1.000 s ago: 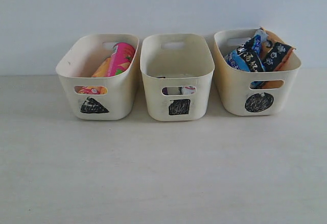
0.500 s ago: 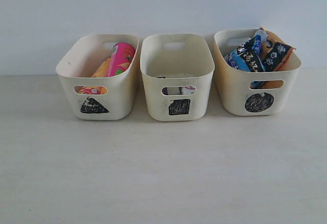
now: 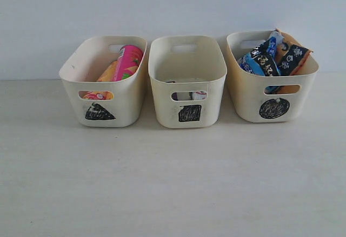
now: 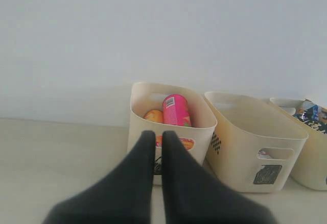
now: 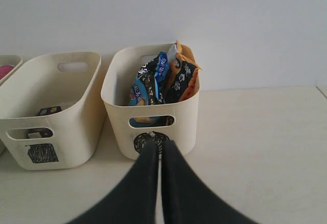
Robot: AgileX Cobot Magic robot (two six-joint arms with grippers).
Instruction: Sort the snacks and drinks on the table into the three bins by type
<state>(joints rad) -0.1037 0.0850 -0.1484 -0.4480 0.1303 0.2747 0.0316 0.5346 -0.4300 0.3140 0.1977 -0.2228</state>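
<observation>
Now your cylinders (image 3: 128, 61) fill triangle bin (image 3: 127, 108), cartons (image 3: 198, 94) square bin (image 3: 162, 110), bags (image 3: 270, 58) circle bin (image 3: 243, 105): like with like. Left pincer (image 4: 158, 145), right pincer (image 5: 159, 155) pinched together, empty.

Plain pale bluish-white wall (image 3: 173, 10), smooth matte surface, spanning the whole background in the exterior view, seen too behind everything in both wrist views, ending in a straight horizontal line at its foot

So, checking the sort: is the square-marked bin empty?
Not empty: small cartons lie low inside the square-marked bin, visible in the right wrist view.
</observation>
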